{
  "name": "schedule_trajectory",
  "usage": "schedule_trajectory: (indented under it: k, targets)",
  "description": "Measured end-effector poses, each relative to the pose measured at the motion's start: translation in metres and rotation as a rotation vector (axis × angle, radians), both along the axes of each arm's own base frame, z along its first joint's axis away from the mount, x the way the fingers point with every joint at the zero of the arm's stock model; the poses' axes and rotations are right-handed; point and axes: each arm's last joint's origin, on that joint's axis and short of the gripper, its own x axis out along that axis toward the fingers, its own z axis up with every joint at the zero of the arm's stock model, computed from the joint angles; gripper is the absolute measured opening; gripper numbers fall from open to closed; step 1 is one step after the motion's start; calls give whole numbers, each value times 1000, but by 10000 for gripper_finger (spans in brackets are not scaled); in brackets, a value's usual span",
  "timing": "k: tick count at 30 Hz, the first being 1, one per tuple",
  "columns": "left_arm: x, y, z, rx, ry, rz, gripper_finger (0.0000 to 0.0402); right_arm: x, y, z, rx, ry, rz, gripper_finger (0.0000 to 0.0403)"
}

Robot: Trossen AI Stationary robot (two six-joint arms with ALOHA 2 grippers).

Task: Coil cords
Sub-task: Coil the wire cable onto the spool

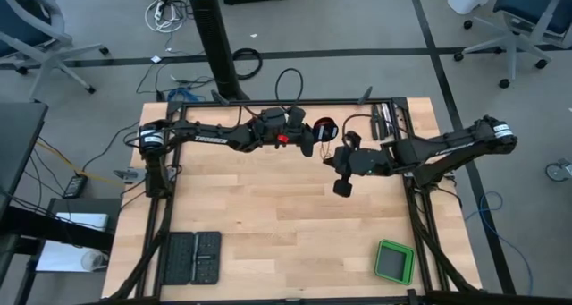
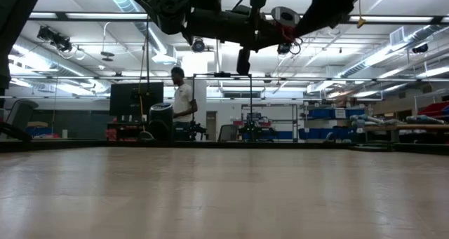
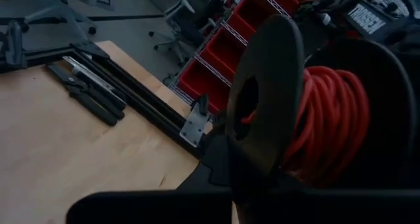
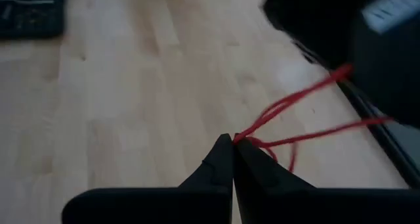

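Note:
The red-orange cord [image 3: 328,125] is wound in many turns on a black spool [image 3: 262,99]. The spool hangs above the table's far middle [image 1: 324,128] at my left gripper [image 1: 311,142], which reaches level from the table's left. A little nearer, my right gripper [image 4: 233,142] is shut on loose strands of the cord [image 4: 295,99]. These strands run from its fingertips up to the dark spool. In the high view my right gripper [image 1: 342,185] is just to the near side of the spool. My left gripper holds the black spool by its lower part [image 3: 252,175], level from the table's left. Its own dark body hides the exact place of contact. The spool is lifted clear of the table, one round flange facing the wrist camera. My right gripper pinches the cord [image 4: 241,139] between its two fingertips, slanting down from the table's right. More than one strand leaves the pinch, one of them a small loop. The strands rise toward the spool in loose curves, clear of the table.
Two black cases [image 1: 190,258] lie at the near left, and a green-rimmed tray [image 1: 393,261] sits at the near right. Dark tools [image 3: 92,86] lie along the far right frame rail. Bare wood spreads across the table's middle. A person [image 2: 184,102] stands in the room beyond.

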Motion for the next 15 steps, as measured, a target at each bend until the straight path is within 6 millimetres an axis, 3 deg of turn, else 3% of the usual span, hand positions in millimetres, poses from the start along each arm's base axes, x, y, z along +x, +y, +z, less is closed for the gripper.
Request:
schedule_trajectory:
  k: [8, 15]
  targets:
    - [0, 1, -2, 30, 27, 30, 1, 4, 2, 3, -189, -18, 1, 0]
    - [-1, 1, -2, 41, 35, 28, 1, 7, 7, 5, -390, 30, 146, 0]
